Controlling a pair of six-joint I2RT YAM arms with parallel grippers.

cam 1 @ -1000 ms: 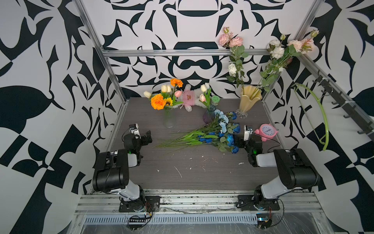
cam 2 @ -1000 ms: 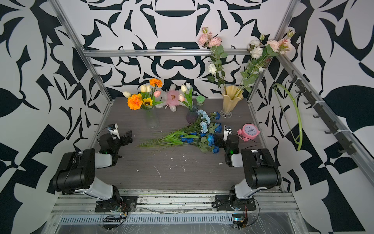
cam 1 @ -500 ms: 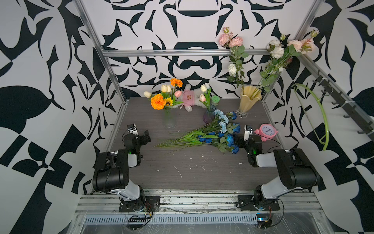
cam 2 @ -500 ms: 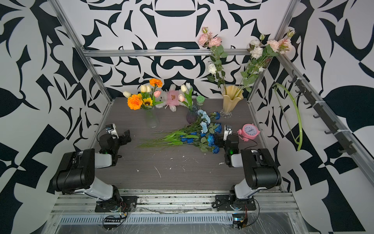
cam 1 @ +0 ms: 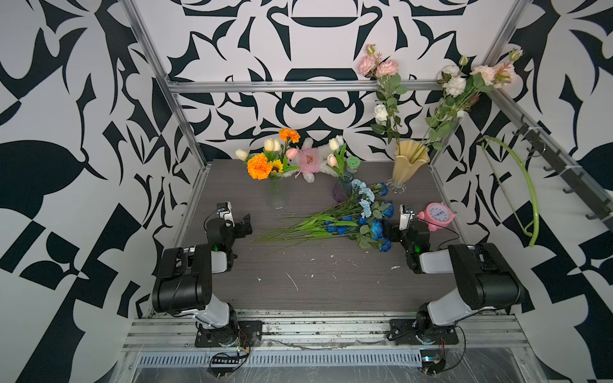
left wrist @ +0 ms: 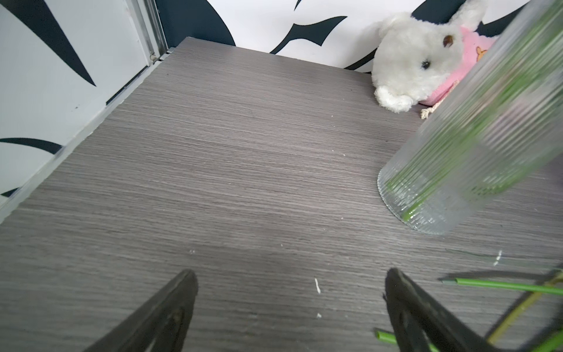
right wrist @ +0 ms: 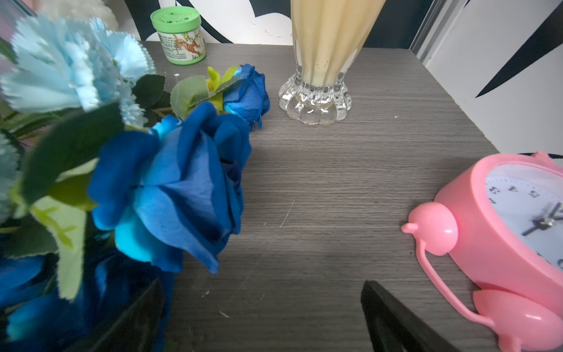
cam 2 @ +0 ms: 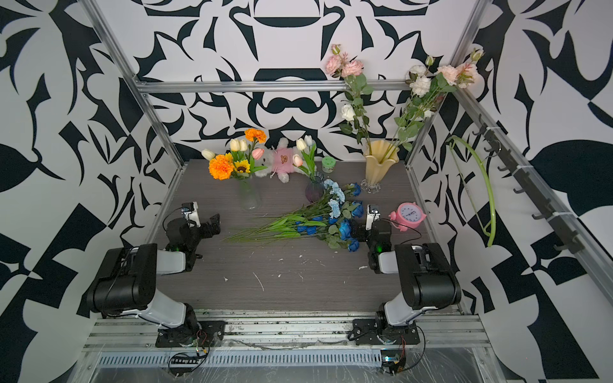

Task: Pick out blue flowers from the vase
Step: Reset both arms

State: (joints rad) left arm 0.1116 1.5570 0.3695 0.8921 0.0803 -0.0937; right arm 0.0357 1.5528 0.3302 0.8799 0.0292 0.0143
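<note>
Grey wood table (cam 1: 315, 285) fills the cell floor, with one arm at each front corner.

The blue flowers (cam 1: 345, 222) are out of any vase. They lie flat in one bundle mid-table, in both top views (cam 2: 311, 223). Stems point toward the left arm, blooms toward the right arm. Deep-blue roses (right wrist: 182, 189) and pale-blue carnations (right wrist: 61, 67) fill one side of the right wrist view.

Cream vase (cam 1: 406, 165) stands upright at the back right and holds pink and white blooms. Its glass foot is near the bundle's heads but not touching them.

Clear ribbed vase (cam 1: 277, 197) is upright at the back left, holding orange marigolds, a sunflower and pale tulips.

White plush in pink top (cam 1: 310, 159) lies against the back wall between the vases. Small purple vase (cam 1: 342, 190) with tulips is just behind the bundle.

Pink alarm clock (cam 1: 436, 215) is just beside the right arm's wrist.

Left gripper (left wrist: 291, 274) has jaws spread wide over bare table. It is empty, with the stem ends close by.

Right gripper (right wrist: 262, 286) has jaws spread and is pinching nothing. One finger is down among the blue petals; can't tell if it touches.

Green-lidded jar (right wrist: 179, 36) is by the back wall.
</note>
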